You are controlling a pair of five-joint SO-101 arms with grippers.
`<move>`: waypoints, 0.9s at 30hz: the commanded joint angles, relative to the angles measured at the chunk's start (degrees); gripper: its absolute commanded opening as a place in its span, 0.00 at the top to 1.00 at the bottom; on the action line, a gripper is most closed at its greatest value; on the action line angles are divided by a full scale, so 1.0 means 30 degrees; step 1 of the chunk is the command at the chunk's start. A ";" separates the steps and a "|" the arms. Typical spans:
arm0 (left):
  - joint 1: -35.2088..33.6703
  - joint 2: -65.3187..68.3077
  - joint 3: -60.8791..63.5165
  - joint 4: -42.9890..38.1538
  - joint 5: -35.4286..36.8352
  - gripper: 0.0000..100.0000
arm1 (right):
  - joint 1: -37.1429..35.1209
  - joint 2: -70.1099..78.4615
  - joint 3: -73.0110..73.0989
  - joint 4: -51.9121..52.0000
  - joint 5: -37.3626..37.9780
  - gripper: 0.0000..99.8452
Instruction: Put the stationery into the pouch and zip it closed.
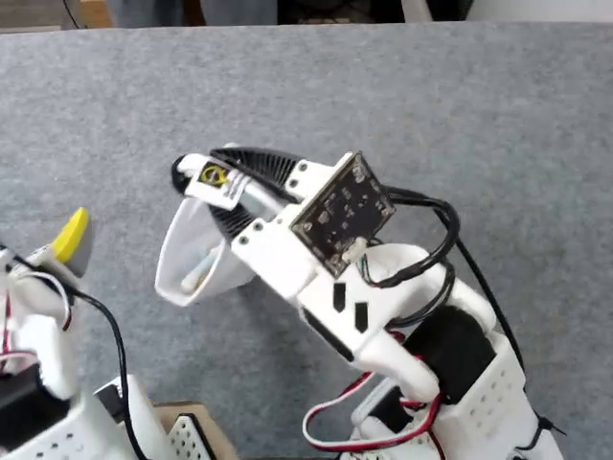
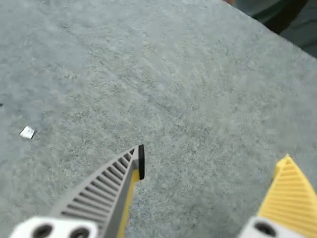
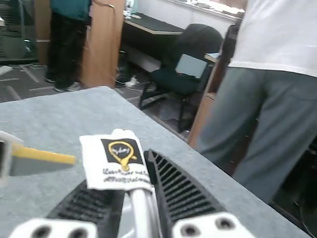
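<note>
**Asker:** Where is the pouch?

**Me:** In my right claw — out near the middle of the grey worktop. The white pouch hangs from the claw with its mouth gaping toward my left arm. Whether its lower edge touches the worktop, I cannot tell.

**Asker:** How tight is that claw?

**Me:** Its two black ribbed fingers are pinched together on the pouch's edge. They grip right by the white label with the yellow-and-black mark. The label sticks out past the fingertips.

**Asker:** Anything inside?

**Me:** A pale stick-shaped thing lies just within the mouth. What it is, I cannot tell.

**Asker:** And the other claw?

**Me:** My left claw is spread wide and has hold of nothing. There is a grey ribbed finger on one side and the yellow finger on the other, with bare worktop between them. In the high view it sits off to the side of the pouch, apart from it. A small white scrap lies on the worktop near that claw.
</note>
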 commanded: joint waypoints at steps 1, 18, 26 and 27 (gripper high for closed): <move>0.0689 -0.0059 0.0659 -0.1084 -0.0996 0.60 | -0.1084 -0.0249 -0.0073 -0.0029 -0.0264 0.99; 0.1158 -0.0059 0.0923 -0.1084 -0.3223 0.60 | -0.1084 0.3121 -0.0308 -0.0176 0.2374 0.99; 0.1158 -0.0059 0.0923 -0.0938 -0.3223 0.60 | 0.2608 0.4088 -0.1509 -0.0850 0.2549 0.99; 0.1158 -0.0059 0.0923 -0.0938 -0.3223 0.60 | 0.2872 0.4117 -0.1656 -0.0967 0.2549 0.99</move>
